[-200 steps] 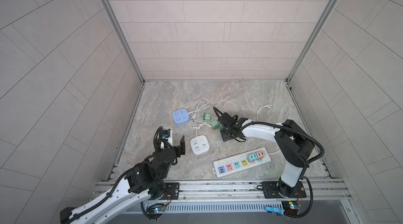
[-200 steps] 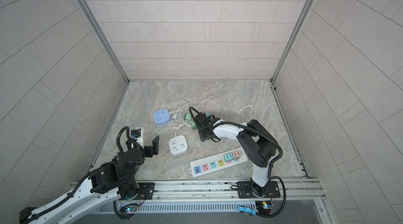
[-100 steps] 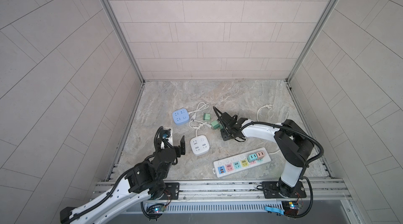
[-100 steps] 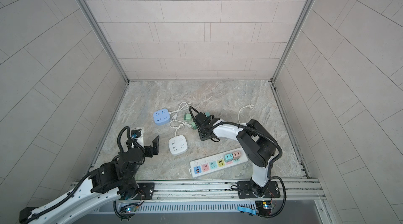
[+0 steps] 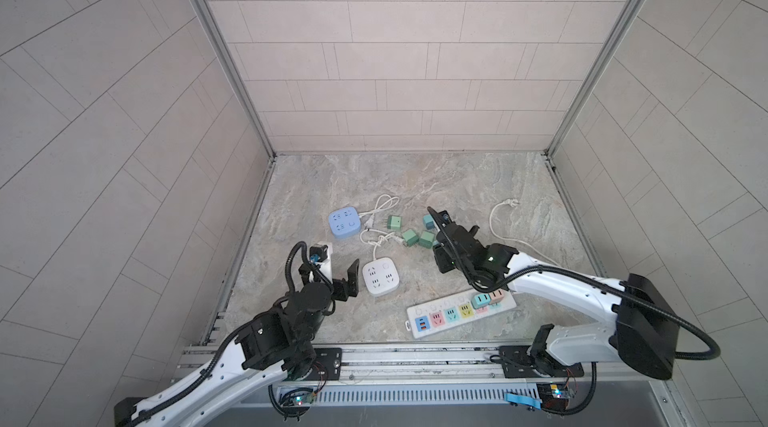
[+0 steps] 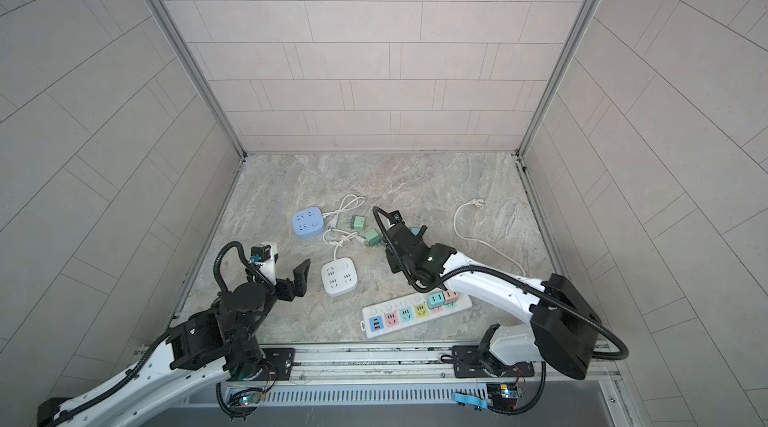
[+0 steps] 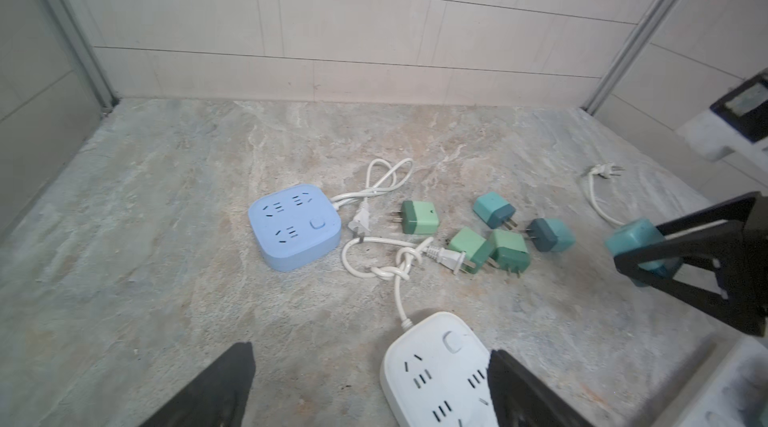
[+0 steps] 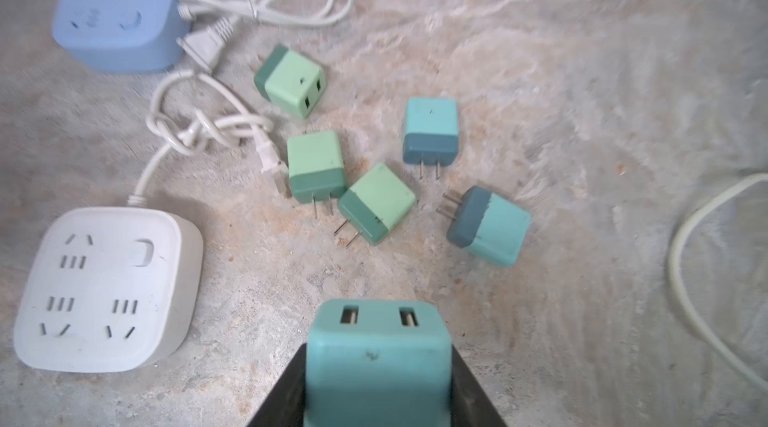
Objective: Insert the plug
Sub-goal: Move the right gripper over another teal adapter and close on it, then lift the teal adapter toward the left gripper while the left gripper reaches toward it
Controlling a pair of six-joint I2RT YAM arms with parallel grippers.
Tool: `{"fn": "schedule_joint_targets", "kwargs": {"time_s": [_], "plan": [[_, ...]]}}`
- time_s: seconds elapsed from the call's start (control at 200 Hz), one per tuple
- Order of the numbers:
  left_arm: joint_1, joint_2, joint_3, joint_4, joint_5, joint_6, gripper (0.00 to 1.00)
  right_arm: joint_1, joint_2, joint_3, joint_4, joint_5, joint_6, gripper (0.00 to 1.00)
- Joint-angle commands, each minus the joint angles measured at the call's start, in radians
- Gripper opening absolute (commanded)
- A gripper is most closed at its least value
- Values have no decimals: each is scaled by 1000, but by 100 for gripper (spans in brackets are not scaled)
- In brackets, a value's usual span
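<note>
Teal plug (image 8: 376, 362): ports (image 8: 349, 316), right wrist only

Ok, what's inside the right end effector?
A teal plug, gripped by the right end effector, its two USB ports facing outward. Its prongs cannot be seen; the plug's own body and the fingers cover them.

no readable text, labels or numbers

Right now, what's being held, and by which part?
The right gripper clamps a teal plug by its side faces; the left gripper is open, holding nothing.
</note>
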Motion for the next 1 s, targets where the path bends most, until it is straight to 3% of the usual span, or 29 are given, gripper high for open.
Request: {"fn": "schedule_joint_targets", "kwargs": {"time_s": [0.0, 0.12, 0.3, 0.465, 0.69, 0.781, 0.996], "plan": [[5, 66, 63, 75, 125, -4, 95, 11, -130, -83, 84, 125, -42, 15], [7, 174, 104, 140, 272, 4, 96, 47, -263, -161, 172, 185, -123, 10], [68, 322, 156, 172, 349, -35, 95, 59, -364, -225, 244, 221, -236, 4], [227, 404, 161, 252, 676, -97, 93, 59, -397, -261, 295, 206, -314, 0], [235, 424, 191, 209, 710, -70, 90, 98, -486, -390, 464, 10, -525, 0], [236, 418, 201, 187, 721, -55, 88, 147, -520, -439, 524, -6, -621, 0], [229, 448, 204, 247, 906, -23, 80, 209, -524, -462, 554, -49, -786, 0]]}}
